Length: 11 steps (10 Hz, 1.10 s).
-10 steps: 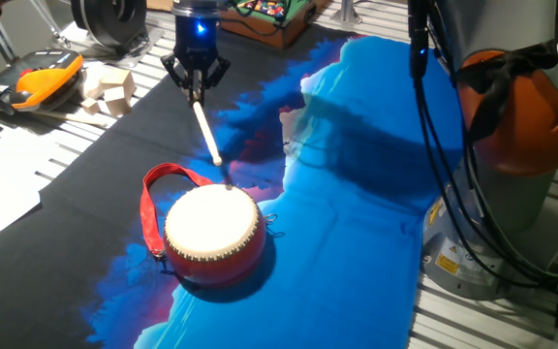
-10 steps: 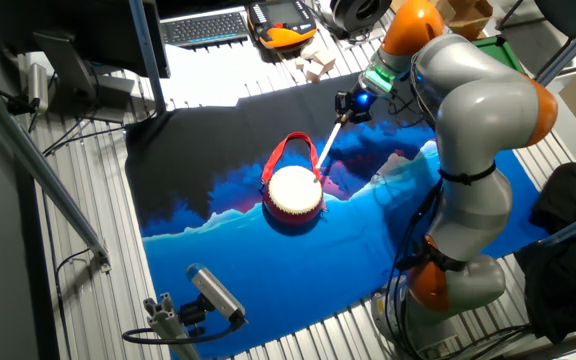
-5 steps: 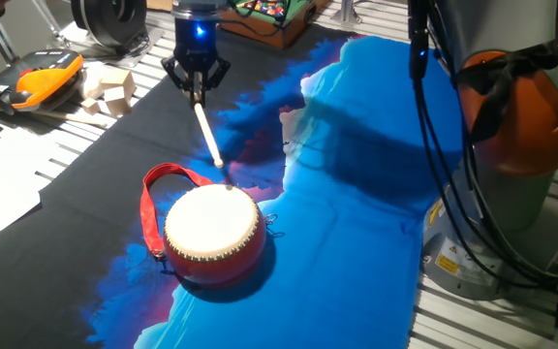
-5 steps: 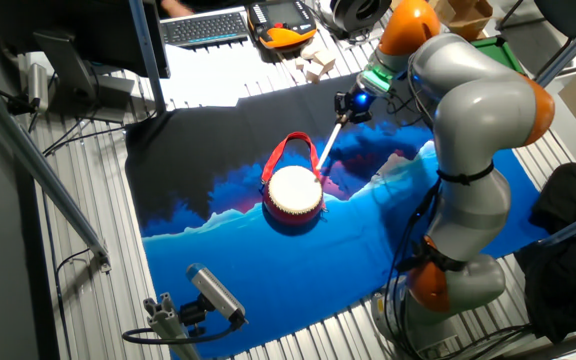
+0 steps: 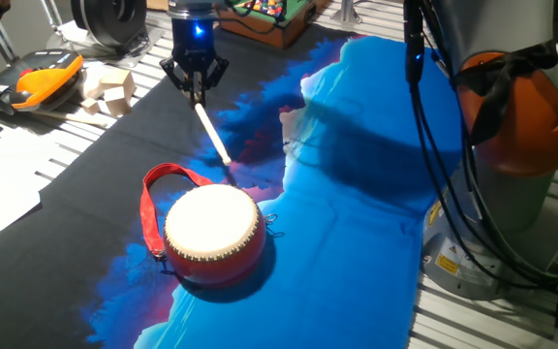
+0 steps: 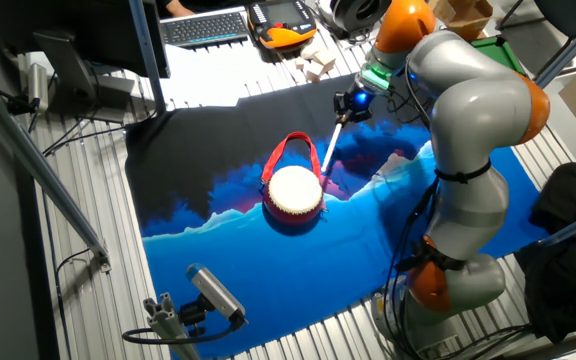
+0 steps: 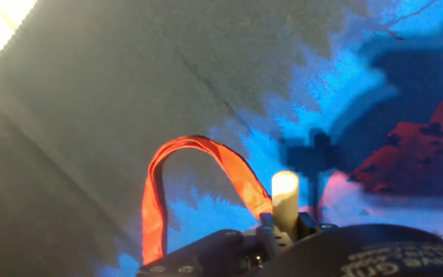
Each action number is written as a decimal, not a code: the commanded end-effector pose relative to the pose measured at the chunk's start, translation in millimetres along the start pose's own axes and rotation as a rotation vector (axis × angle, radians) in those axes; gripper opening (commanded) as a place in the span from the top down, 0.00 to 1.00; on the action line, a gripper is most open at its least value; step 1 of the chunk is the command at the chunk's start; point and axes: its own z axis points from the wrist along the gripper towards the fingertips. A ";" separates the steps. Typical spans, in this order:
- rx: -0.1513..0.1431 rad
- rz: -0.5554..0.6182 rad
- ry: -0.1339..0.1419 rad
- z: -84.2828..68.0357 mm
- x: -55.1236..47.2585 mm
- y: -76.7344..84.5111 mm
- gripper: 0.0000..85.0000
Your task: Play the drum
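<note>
One fixed view sits low and near, facing the pincer (image 5: 195, 85); the other looks down from high and far behind its side; both share the drum (image 5: 212, 233). The hand view peers along the stick (image 7: 284, 201).

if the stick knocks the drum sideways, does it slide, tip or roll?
Probably slides rather than tips: the drum sits squat and upright on its flat base. The cloth under it may bunch and drag along. The red strap lies limp beside it, so it likely flops without resisting. The gripper holds the stick short of the skin.

Robot lab – slatted metal bench (image 5: 37, 160), keyboard (image 6: 206, 25)
</note>
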 end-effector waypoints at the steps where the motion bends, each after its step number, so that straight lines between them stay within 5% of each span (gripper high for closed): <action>1: -0.010 0.009 0.001 0.0 -0.2 -0.1 1.00; 2: -0.033 0.026 0.002 0.0 -0.2 -0.1 1.00; 4: -0.082 0.071 0.010 -1.2 18.6 15.7 1.00; 7: -0.097 0.083 0.004 6.5 36.8 28.3 1.00; 9: -0.062 0.045 0.013 20.6 44.7 32.7 1.00; 11: -0.062 0.048 -0.008 37.4 51.5 37.0 1.00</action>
